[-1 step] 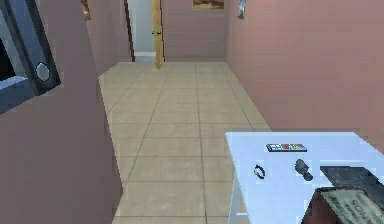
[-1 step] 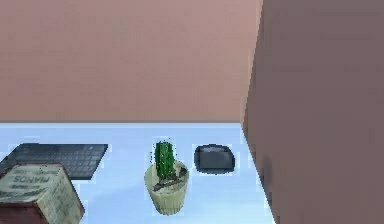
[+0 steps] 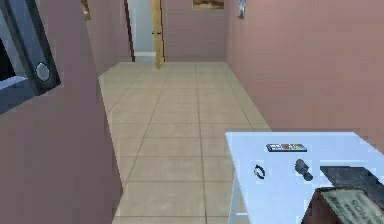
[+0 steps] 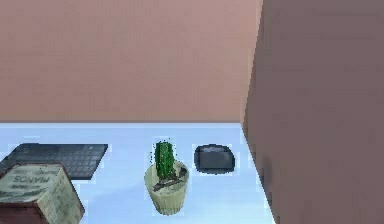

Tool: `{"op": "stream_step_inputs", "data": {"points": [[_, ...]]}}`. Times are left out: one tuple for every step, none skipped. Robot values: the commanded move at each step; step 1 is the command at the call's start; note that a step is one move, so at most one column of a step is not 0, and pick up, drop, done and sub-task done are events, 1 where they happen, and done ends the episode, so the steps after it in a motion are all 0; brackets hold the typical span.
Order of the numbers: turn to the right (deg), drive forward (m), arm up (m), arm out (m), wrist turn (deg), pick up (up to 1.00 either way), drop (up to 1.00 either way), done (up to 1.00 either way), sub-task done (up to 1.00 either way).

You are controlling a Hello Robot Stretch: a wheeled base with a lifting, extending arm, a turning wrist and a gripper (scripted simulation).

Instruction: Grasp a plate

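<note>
Dark flat dish (image 4: pixel 215 158) lies on the white table (image 4: pixel 120 140), near its right edge in the arm side view, just right of a potted cactus (image 4: pixel 167 180). Keyboard (image 4: pixel 60 157) and box (image 4: pixel 40 195) sit at the left end. Pink wall (image 4: pixel 120 60) behind the table. Forward view: tiled floor (image 3: pixel 170 110), corridor running to a doorway (image 3: pixel 143 28). Gripper state: can't tell.

The box (image 4: pixel 38 195) runs off the arm side view's bottom edge; the dark flat thing (image 4: pixel 215 158) is too small to name.
</note>
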Motion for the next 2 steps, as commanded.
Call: {"op": "stream_step_inputs", "data": {"points": [[0.0, 0.00, 0.34, 0.00, 0.0, 0.00, 0.00, 0.00, 0.00], [0.0, 0.00, 0.00, 0.34, 0.0, 0.00, 0.00, 0.00, 0.00]]}}
